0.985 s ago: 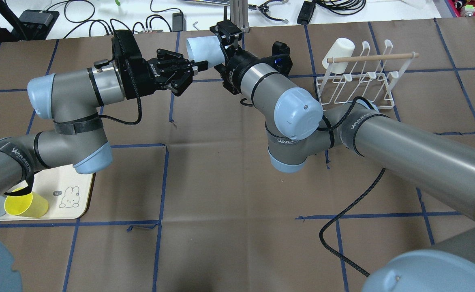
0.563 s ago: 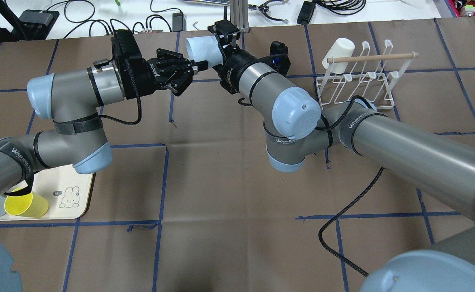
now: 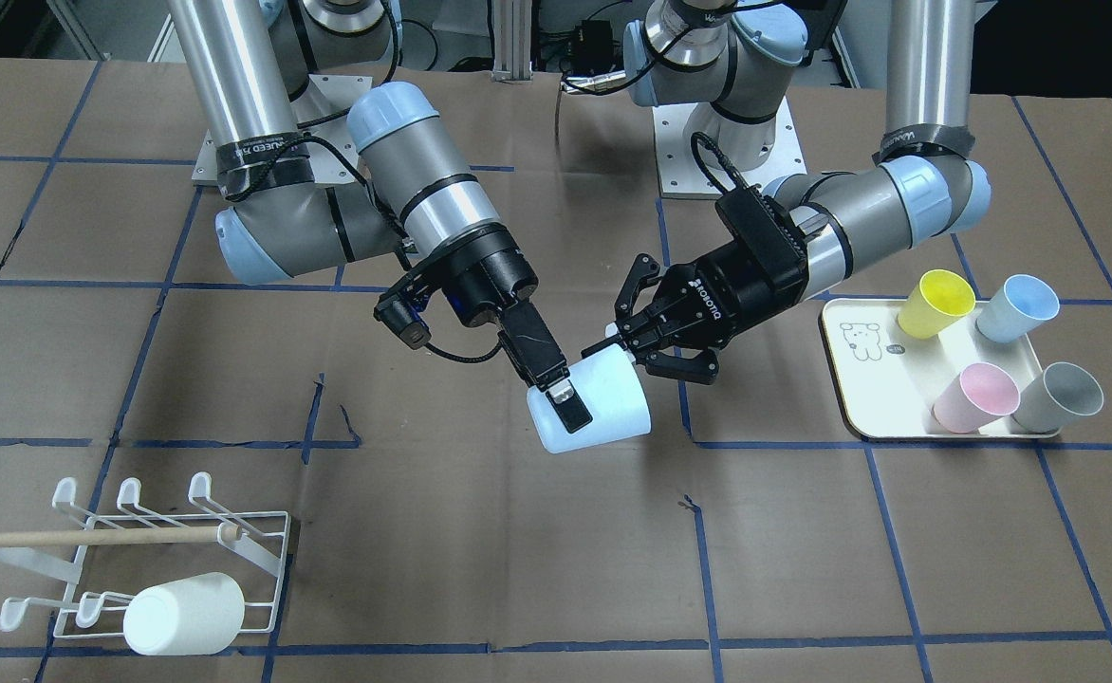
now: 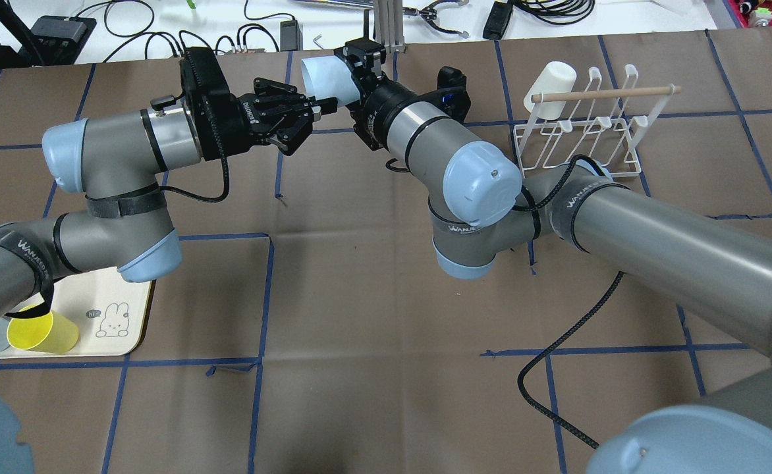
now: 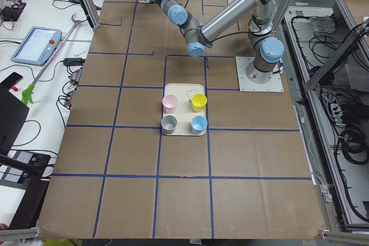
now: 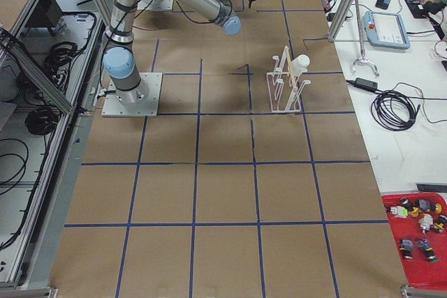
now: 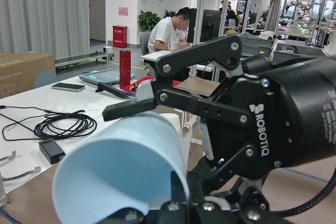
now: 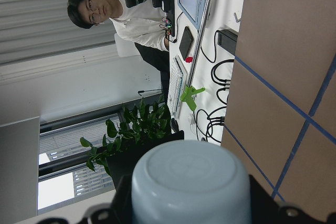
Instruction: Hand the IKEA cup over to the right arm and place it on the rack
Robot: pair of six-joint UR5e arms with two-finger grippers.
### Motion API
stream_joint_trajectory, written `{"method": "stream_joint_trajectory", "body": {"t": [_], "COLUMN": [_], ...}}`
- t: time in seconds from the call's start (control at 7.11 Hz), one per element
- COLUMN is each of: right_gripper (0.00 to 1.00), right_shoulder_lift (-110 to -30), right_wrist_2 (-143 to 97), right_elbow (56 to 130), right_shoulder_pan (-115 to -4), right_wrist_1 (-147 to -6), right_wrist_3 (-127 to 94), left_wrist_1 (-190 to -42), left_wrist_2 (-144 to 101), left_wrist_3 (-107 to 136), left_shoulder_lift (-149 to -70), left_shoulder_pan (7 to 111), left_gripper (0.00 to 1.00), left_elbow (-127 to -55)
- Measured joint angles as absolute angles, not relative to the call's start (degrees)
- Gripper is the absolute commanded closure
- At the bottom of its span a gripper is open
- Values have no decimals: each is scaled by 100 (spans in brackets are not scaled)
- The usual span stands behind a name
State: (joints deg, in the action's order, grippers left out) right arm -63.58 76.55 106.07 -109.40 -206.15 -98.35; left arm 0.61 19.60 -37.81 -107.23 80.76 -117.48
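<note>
A pale-blue IKEA cup (image 3: 605,398) hangs on its side in mid-air over the far middle of the table. It also shows in the overhead view (image 4: 323,76). My right gripper (image 3: 577,413), with flat straight fingers, is closing on the cup's wall. The right wrist view shows the cup's base (image 8: 189,184) between its fingers. My left ROBOTIQ gripper (image 3: 637,351) is at the cup's rim with its jaws shut on it; the cup fills the lower left of its wrist view (image 7: 115,171). The white wire rack (image 3: 233,531) with a wooden dowel stands on the robot's right (image 4: 577,145).
A white cup (image 3: 181,614) lies on the rack's end prong. A cream tray (image 3: 869,394) on the robot's left holds a yellow cup (image 3: 935,304), a blue cup (image 3: 1016,308), a pink cup (image 3: 973,396) and a grey cup (image 3: 1057,396). Cables lie beyond the table's far edge.
The right gripper has begun to close on the blue cup. The left arm has stayed still.
</note>
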Motion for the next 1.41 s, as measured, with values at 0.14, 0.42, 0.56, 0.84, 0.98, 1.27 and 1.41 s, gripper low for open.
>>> {"method": "stream_joint_trajectory", "body": {"t": [0.14,0.42,0.56,0.84,0.98,1.27,1.41], "right_gripper": [50,51,51,51,51,51,50], "right_shoulder_lift": [-6357,-6355,-6354,-6355,-6354,-6353,-6349], "right_wrist_2": [7645,7639,7638,7638,7638,7638,7638], "right_elbow": [10607,10609,10609,10608,10608,10606,10600], "right_shoulder_pan": [-10938,-10943,-10943,-10942,-10942,-10941,-10923], "right_wrist_1": [-20618,-20625,-20627,-20628,-20628,-20632,-20638], "right_wrist_3": [-9828,-9821,-9824,-9822,-9824,-9822,-9810], "left_wrist_1": [61,55,54,53,53,61,66], "left_wrist_2": [1961,1974,1976,1977,1978,1968,1956], "left_wrist_3": [-3780,-3771,-3756,-3731,-3728,-3727,-3724], "left_shoulder_lift": [-10728,-10744,-10747,-10723,-10696,-10612,-10586], "left_shoulder_pan": [8077,8078,8077,8060,8025,7729,7439], "left_gripper": [52,4,1,1,1,1,1], "left_elbow": [-11730,-11677,-11668,-11658,-11664,-11732,-11756]}}
